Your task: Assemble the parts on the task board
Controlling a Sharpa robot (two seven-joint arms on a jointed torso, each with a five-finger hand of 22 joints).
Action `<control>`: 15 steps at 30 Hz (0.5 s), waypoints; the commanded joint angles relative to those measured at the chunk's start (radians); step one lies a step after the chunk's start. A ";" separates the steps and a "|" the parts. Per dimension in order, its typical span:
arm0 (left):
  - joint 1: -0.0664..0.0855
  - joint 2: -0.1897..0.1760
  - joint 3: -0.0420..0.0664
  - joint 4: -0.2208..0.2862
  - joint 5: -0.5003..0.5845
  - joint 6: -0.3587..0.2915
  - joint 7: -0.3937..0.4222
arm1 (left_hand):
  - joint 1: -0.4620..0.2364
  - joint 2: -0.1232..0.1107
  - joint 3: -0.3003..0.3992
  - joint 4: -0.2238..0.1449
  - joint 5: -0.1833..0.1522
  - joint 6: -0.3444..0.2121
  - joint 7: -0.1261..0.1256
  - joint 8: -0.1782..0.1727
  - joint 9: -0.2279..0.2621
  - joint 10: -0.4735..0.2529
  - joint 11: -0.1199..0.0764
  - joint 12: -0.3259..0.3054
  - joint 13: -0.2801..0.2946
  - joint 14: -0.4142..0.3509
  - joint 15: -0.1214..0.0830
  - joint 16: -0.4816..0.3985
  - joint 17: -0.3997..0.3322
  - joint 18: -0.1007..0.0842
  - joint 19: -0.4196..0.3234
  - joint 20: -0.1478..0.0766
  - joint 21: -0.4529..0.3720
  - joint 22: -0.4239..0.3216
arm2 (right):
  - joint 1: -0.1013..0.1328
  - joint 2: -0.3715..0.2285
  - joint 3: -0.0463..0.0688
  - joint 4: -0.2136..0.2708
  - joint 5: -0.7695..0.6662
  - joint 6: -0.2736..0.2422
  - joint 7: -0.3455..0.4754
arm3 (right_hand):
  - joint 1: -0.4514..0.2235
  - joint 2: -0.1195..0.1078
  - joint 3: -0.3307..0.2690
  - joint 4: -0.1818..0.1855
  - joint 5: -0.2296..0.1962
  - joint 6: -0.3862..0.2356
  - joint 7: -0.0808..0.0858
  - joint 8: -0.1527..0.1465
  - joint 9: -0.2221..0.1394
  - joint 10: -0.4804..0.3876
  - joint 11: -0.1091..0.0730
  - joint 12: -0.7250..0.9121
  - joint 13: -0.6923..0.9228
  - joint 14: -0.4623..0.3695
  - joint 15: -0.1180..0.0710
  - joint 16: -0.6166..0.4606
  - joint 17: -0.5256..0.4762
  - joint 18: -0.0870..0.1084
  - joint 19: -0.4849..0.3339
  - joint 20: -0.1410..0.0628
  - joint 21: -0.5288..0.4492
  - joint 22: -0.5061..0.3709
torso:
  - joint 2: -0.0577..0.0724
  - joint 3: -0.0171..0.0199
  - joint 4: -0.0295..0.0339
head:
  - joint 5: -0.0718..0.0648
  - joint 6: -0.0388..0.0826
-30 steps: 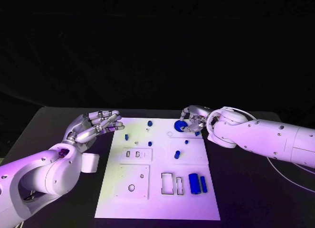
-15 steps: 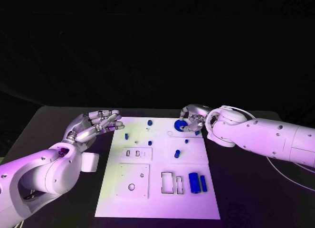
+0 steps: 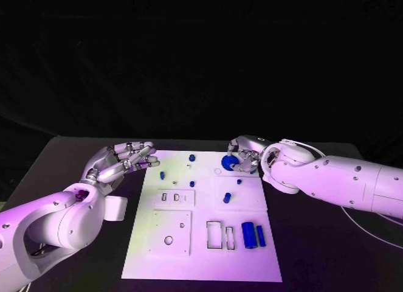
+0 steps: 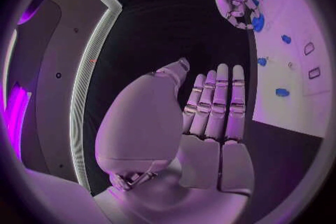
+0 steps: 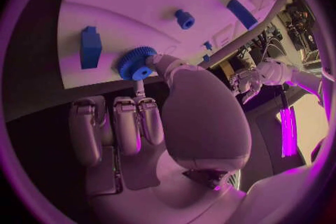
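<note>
The white task board (image 3: 201,255) lies in the middle of the table. My right hand (image 3: 246,154) is over its far right corner and pinches a blue gear (image 3: 228,162) between thumb and a finger; the gear (image 5: 136,63) sits at the board's edge, and I cannot tell whether it touches the board. My left hand (image 3: 124,159) hovers just off the board's far left edge, fingers (image 4: 215,105) straight and holding nothing. Small blue parts (image 3: 191,157) (image 3: 226,196) lie scattered on the board. Two long blue parts (image 3: 248,234) lie near its right edge.
The board has rectangular cut-outs (image 3: 220,235) and plates with holes (image 3: 169,239). A blue block (image 5: 90,46) and a small blue cylinder (image 5: 184,18) lie close to the gear. Black table (image 3: 70,164) surrounds the board.
My right arm has shifted slightly to the left, with the gear staying almost in place in its pinch. The left hand has not moved.
</note>
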State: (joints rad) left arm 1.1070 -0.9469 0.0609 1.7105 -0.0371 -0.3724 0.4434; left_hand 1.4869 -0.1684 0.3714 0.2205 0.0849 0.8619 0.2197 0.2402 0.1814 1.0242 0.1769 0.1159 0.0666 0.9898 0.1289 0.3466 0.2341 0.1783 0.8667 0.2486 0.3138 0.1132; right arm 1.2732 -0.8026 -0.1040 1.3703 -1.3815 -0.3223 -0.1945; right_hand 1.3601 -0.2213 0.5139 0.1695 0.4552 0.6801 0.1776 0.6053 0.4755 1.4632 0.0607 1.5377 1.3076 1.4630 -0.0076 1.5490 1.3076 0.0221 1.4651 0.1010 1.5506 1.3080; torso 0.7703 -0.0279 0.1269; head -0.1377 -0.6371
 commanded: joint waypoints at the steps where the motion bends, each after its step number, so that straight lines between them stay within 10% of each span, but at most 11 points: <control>1: 0.001 0.002 0.001 0.003 0.002 0.012 0.000 | -0.010 -0.002 0.005 -0.001 -0.002 0.004 0.016 -0.006 -0.001 0.008 0.000 -0.006 0.000 0.005 -0.001 0.005 0.001 0.006 0.007 -0.002 0.005 -0.001 | -0.002 -0.002 0.000 0.013 -0.016 -0.052 0.026 | -0.018 0.006 0.010 0.000 0.001 0.084 -0.041 -0.006 -0.001 0.071 -0.007 -0.006 0.213 0.091 -0.007 0.002 0.188 -0.016 0.090 -0.005 0.006 0.244 | 0.000 -0.0002 0.0006 | 0.001 0.000; 15: 0.001 0.002 0.001 0.003 0.002 0.010 -0.002 | -0.010 -0.002 0.005 -0.001 -0.002 0.004 0.016 -0.006 -0.001 0.008 0.000 -0.006 0.000 0.005 -0.001 0.005 0.001 0.006 0.007 -0.002 0.005 -0.001 | 0.013 -0.003 0.001 0.096 -0.038 -0.109 0.020 | -0.037 -0.001 0.014 -0.003 -0.002 0.090 -0.042 -0.012 -0.002 0.072 -0.008 -0.005 0.214 0.091 -0.007 0.001 0.187 -0.022 0.106 -0.006 0.020 0.263 | -0.001 -0.0012 -0.0006 | 0.003 0.004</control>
State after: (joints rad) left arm 1.1069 -0.9470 0.0608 1.7112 -0.0371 -0.3730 0.4380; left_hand 1.4869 -0.1684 0.3714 0.2206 0.0849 0.8619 0.2197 0.2402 0.1815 1.0242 0.1769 0.1159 0.0666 0.9898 0.1290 0.3466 0.2340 0.1783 0.8666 0.2486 0.3138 0.1133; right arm 1.2840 -0.8101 -0.1037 1.4556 -1.3879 -0.4010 -0.1781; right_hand 1.3303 -0.2249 0.5238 0.1660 0.4550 0.6953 0.1806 0.5903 0.4714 1.4669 0.0572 1.5376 1.3075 1.4630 -0.0076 1.5489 1.3075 0.0065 1.4661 0.1000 1.5674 1.3078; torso 0.7698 -0.0290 0.1268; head -0.1368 -0.6339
